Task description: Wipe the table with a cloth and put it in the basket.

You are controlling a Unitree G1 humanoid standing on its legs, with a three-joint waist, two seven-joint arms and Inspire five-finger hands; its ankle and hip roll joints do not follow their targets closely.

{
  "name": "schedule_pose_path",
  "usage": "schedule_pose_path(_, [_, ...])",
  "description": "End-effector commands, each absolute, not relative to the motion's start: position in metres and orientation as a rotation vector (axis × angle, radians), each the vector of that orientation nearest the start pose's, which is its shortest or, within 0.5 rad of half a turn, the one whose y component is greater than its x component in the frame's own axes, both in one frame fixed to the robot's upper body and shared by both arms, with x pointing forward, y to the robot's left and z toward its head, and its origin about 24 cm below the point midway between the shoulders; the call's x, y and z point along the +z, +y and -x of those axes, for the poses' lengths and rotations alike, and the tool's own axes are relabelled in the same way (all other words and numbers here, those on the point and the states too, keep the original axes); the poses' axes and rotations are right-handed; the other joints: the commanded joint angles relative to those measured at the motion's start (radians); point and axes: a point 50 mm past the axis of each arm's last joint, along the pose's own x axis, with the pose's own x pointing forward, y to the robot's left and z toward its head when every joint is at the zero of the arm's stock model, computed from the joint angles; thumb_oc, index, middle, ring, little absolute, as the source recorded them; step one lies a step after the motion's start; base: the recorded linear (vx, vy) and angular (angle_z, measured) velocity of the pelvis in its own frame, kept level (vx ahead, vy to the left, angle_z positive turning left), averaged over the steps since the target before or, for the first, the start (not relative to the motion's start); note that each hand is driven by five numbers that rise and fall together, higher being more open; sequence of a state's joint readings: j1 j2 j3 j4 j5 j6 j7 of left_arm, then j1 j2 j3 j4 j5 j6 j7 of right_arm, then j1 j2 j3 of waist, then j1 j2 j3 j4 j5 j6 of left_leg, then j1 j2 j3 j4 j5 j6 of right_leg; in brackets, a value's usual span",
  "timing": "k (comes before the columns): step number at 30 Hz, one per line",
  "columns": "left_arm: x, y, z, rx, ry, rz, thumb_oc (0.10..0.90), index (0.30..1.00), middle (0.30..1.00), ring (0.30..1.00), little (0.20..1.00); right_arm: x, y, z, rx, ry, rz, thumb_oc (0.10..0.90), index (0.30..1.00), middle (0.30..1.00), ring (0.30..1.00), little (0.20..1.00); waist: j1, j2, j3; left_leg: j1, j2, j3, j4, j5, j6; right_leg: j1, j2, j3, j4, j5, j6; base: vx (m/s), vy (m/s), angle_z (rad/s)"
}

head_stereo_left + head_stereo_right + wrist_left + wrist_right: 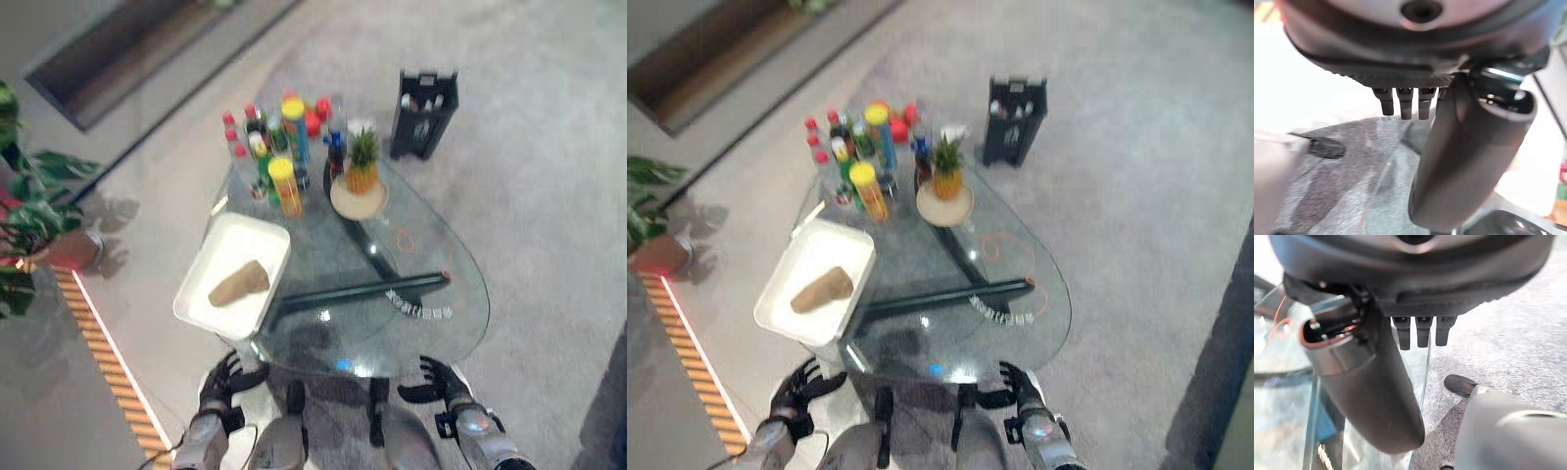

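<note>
Both dark hands, left hand [223, 382] and right hand [443, 384], hang relaxed and empty beside the near edge of one oval glass table [431, 245]. One brown folded cloth [239, 284] lies in one white rectangular basket [220, 242] at left. One potted green plant [29, 211] stands far left.

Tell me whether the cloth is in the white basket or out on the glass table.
In the basket. The tan cloth lies bunched on the floor of the white basket, at the glass table's left edge, with neither hand touching it.

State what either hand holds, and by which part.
Nothing: the left hand and right hand hang open beside the table's near edge; the cloth lies in the basket.
</note>
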State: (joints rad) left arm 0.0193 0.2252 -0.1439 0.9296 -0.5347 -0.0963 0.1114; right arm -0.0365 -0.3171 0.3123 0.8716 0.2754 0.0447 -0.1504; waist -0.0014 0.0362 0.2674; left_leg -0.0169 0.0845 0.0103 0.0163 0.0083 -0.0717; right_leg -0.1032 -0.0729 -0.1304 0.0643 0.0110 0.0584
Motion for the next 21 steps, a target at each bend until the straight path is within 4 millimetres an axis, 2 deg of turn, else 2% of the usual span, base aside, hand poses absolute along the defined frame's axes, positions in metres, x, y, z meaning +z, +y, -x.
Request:
schedule_pose_path(1, [-0.143,0.219,-0.135,0.323,0.914,0.223,0.800,0.900,0.900,0.900,0.900,-0.139,-0.221,-0.145,-0.127,1.012,0.209,0.800,0.900,0.900,0.900,0.900,0.017,-0.064,-0.073,-0.023,-0.075,-0.021,0.011,0.023,0.013,0.115,0.034,-0.010,-0.041,-0.024,-0.027,0.18,-0.019,0.02])
schedule_pose_path(5, [-0.156,0.214,-0.110,0.338,1.029,0.287,0.800,0.900,0.900,0.900,0.900,-0.151,-0.219,-0.125,-0.131,1.110,0.184,0.800,0.900,0.900,0.900,0.900,0.019,-0.060,-0.107,0.009,-0.069,-0.025,-0.018,0.026,0.011,0.146,0.030,-0.005,-0.073,-0.015,-0.022,0.08,-0.009,0.00])
schedule_pose_path(6, [-0.162,0.213,-0.095,0.321,1.095,0.285,0.800,0.900,0.900,0.900,0.900,-0.157,-0.219,-0.113,-0.147,1.167,0.168,0.800,0.900,0.900,0.900,0.900,0.019,-0.057,-0.123,0.021,-0.069,-0.027,-0.031,0.027,0.012,0.158,0.028,-0.005,-0.091,-0.007,-0.018,0.05,0.003,0.02])
schedule_pose_path(7, [-0.162,0.213,-0.094,0.319,1.099,0.283,0.800,0.900,0.900,0.900,0.900,-0.157,-0.219,-0.112,-0.148,1.171,0.167,0.800,0.900,0.900,0.900,0.900,0.019,-0.057,-0.124,0.022,-0.069,-0.028,-0.033,0.027,0.012,0.159,0.028,-0.005,-0.093,-0.007,-0.017,0.06,0.011,0.02])
schedule_pose_path(9, [-0.166,0.211,-0.085,0.285,1.161,0.246,0.800,0.900,0.900,0.900,0.900,-0.163,-0.220,-0.098,-0.168,1.248,0.145,0.800,0.900,0.900,0.900,0.900,0.017,-0.052,-0.142,0.037,-0.067,-0.024,-0.046,0.026,0.013,0.172,0.024,-0.007,-0.113,0.002,-0.012,0.05,0.021,-0.01])
schedule_pose_path(15, [-0.171,0.203,-0.076,0.248,1.263,0.228,0.800,0.900,0.900,0.900,0.900,-0.169,-0.223,-0.075,-0.153,1.385,0.177,0.800,0.900,0.900,0.900,0.900,0.017,-0.040,-0.176,0.069,-0.061,-0.011,-0.088,0.029,0.014,0.193,0.012,-0.015,-0.149,0.021,0.004,0.04,0.035,-0.01])
schedule_pose_path(21, [-0.174,0.198,-0.071,0.230,1.326,0.206,0.800,0.900,0.900,0.900,0.900,-0.170,-0.222,-0.069,-0.158,1.417,0.171,0.800,0.900,0.900,0.900,0.900,0.016,-0.042,-0.193,0.084,-0.056,-0.003,-0.100,0.023,0.020,0.199,0.011,-0.014,-0.148,0.020,0.007,0.03,0.013,-0.01])
